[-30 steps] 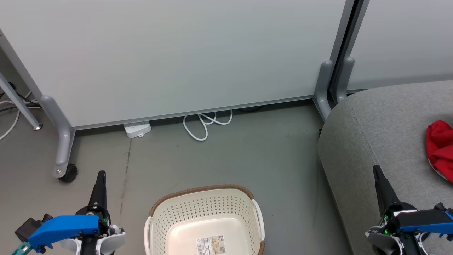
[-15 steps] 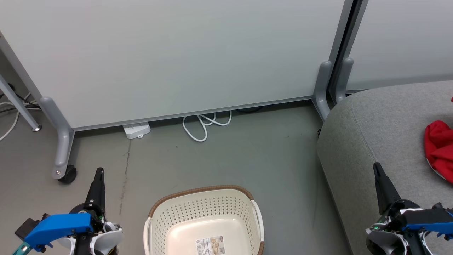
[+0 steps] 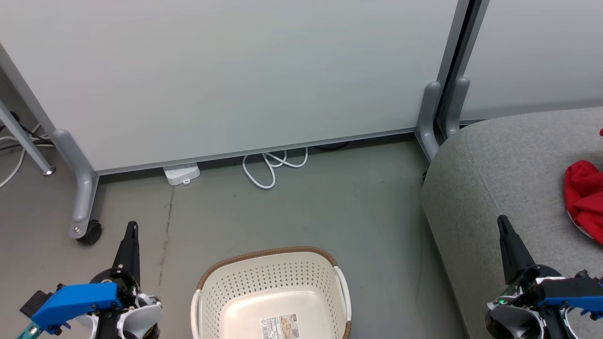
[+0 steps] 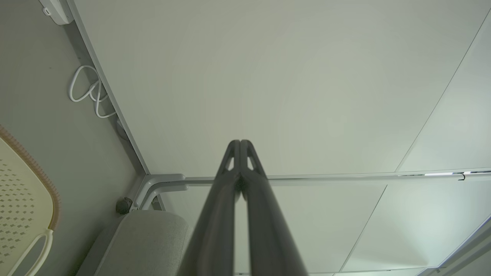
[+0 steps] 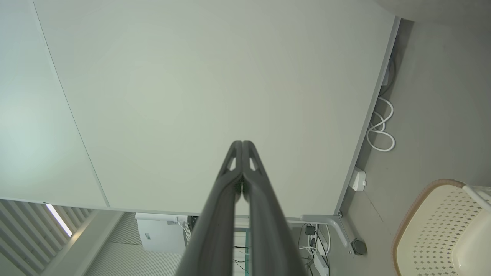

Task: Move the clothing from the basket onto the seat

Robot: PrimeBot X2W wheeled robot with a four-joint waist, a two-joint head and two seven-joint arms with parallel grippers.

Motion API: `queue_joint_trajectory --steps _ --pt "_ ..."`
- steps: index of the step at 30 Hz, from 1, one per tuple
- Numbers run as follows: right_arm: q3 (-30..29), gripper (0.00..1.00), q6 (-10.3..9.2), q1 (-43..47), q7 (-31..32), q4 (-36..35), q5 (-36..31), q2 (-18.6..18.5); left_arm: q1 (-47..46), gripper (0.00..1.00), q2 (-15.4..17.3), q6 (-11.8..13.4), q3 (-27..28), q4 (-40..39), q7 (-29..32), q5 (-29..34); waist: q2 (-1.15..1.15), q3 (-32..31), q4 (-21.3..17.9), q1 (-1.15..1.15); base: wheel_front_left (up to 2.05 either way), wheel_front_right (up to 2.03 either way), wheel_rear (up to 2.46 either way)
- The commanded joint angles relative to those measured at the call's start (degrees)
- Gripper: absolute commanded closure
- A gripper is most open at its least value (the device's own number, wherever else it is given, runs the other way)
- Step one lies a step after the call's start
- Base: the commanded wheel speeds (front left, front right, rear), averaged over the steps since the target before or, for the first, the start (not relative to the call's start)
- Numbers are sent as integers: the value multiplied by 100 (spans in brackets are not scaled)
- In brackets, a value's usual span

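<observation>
Two end effectors sit low in the head view, each with its jaws brought together and nothing between them.

Left end effector: lower left, above the floor, pointing up the view, well left of the basket. In the left wrist view its fingers press against each other from the tips down, aimed at the pale partition panel.

Right end effector: lower right, over the front part of the seat. In the right wrist view its fingers meet tip to tip, empty.

Basket: cream, perforated, with a brown rim and white side handles. It stands on the floor at bottom centre between the two arms and is cut by the lower edge of the view. Its pale bottom and a label sticker show inside.

Clothing: a bright red crumpled bundle lying on the seat at the right edge of the head view, partly cut off, with a sliver of white along its lower side. It lies apart from the right end effector, further up the view and to the right. A speck of red higher on the same edge is too small to identify.

Seat: grey upholstery with a rounded corner near the partition post. It is right of the basket, with a strip of floor between them.

At the foot of the panel: white cable in loops, a small white box to its left, and a black caster further left.
</observation>
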Motion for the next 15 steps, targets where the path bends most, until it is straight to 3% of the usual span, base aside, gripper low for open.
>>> queue_joint_trajectory --steps 1,15 --pt "-9 100 2 -79 26 -14 14 14 -54 100 9 -55 12 -20 25 -11 0 0 0 0 0 0 0" --pt "-8 100 2 -77 26 -14 15 13 -54 100 9 -55 12 -20 25 -11 0 0 0 0 0 0 0"
